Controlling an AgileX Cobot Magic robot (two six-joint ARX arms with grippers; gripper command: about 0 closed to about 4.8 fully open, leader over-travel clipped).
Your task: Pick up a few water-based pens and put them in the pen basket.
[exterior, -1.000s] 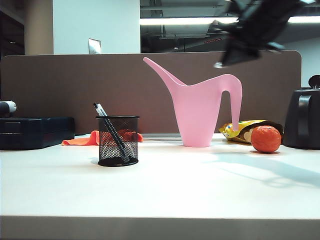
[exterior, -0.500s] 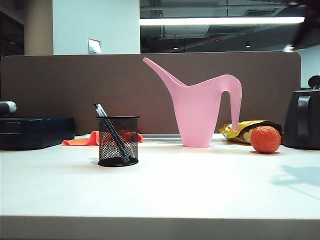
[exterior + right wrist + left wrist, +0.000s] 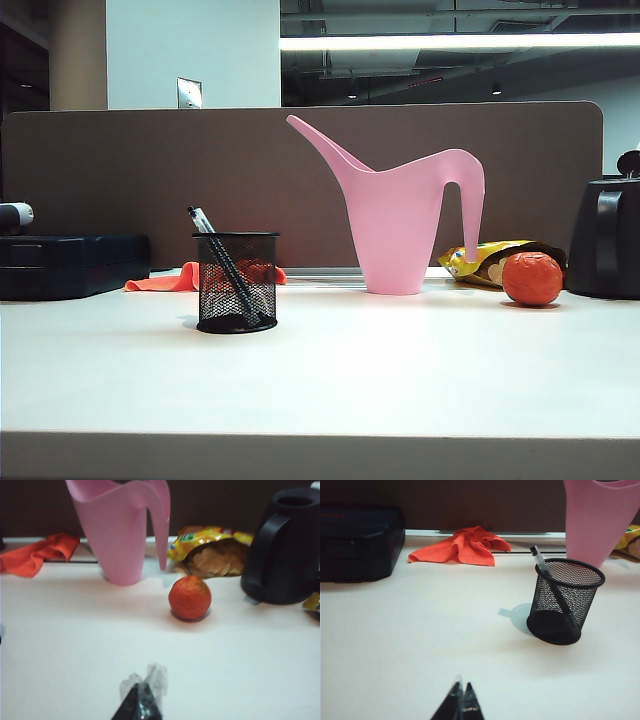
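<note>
One pen leans in basket (image 3: 237,282) on white table (image 3: 400,370).

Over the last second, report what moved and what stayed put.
The right arm, blurred over the watering can a second ago, moved off toward the exterior view's upper right and left it. The right gripper is shut on something thin; the left gripper is shut too. One pen remains in the pen basket; the orange ball unmoved.

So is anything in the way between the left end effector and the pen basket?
No. In the left wrist view only bare table lies between the shut left end effector and the pen basket, which already holds one pen.
</note>
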